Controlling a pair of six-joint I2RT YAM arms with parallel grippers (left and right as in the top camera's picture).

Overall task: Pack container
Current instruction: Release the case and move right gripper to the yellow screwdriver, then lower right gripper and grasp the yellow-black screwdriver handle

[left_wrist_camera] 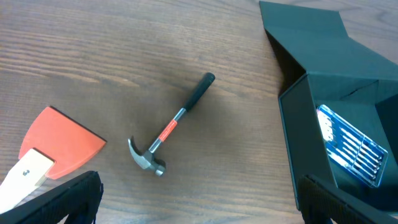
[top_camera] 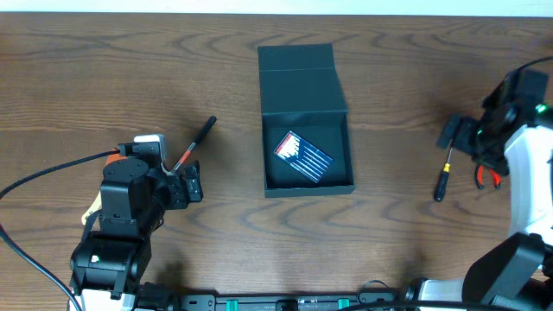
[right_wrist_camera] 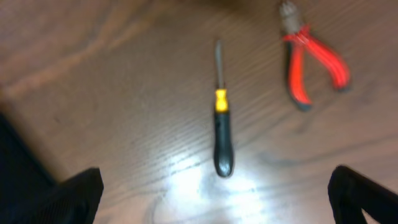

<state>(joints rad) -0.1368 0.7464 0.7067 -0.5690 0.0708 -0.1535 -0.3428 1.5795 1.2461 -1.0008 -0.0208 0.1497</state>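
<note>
overhead top-down | wrists low, close | hammer [left_wrist_camera: 169,129] shared left | screwdriver [right_wrist_camera: 222,121] shared right

The wood-grain table [top_camera: 389,250] carries the open container [top_camera: 302,86] at its middle, lid flap lying back. On the left lie a small hammer [left_wrist_camera: 174,124] and, near it, an orange-bladed scraper [left_wrist_camera: 59,143]. On the right, a black-and-yellow screwdriver [right_wrist_camera: 222,124] lies beside red-handled pliers [right_wrist_camera: 311,62], not touching them

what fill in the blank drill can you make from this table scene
The dark teal-grey rectangular box has its flap lid ____. Inside lies ____ item, a shiny blue packet. The black-handled screwdriver has a ____ collar. The metal pliers beside it have ____ handles.
Missing: open, one, yellow, red.
</note>
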